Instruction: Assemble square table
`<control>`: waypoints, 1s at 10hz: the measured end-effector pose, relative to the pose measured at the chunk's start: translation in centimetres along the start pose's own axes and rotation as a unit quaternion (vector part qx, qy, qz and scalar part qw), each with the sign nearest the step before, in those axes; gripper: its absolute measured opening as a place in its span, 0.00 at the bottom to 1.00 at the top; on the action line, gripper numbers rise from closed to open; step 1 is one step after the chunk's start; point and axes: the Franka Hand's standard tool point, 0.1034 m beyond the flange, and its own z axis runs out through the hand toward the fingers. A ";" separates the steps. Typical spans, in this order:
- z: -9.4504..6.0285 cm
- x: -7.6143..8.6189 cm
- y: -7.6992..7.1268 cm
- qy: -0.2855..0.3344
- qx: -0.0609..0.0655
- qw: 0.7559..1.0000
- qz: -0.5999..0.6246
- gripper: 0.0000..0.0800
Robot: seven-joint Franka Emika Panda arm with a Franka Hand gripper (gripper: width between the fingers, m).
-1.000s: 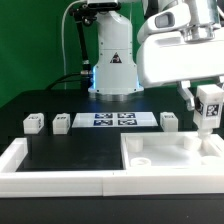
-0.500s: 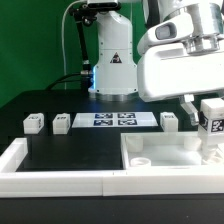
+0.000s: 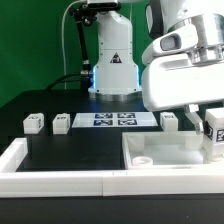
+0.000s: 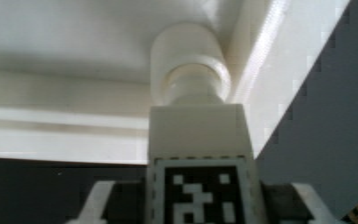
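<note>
The fingers are closed part-way on a leg block, one on each side of its tagged upper end. It hangs upright at about three o'clock in the exterior view, just over the edge of the square slab, which lies flat at about four o'clock on the black tabletop.

What matters for the coming move is how the leg sits over the slab's corner. Its long axis runs straight down from the fingers. In the wrist view its rounded lower end goes into the raised round socket at the slab's corner. I cannot tell how far in the end sits. I would judge that only a short descent along that same vertical axis is left.

Three spare leg blocks stand in a row across the middle of the exterior view, flanking the marker board, well apart from the fingers.
</note>
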 end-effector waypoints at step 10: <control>0.1 -1.1 -0.2 0.035 -0.008 0.999 -0.005 0.71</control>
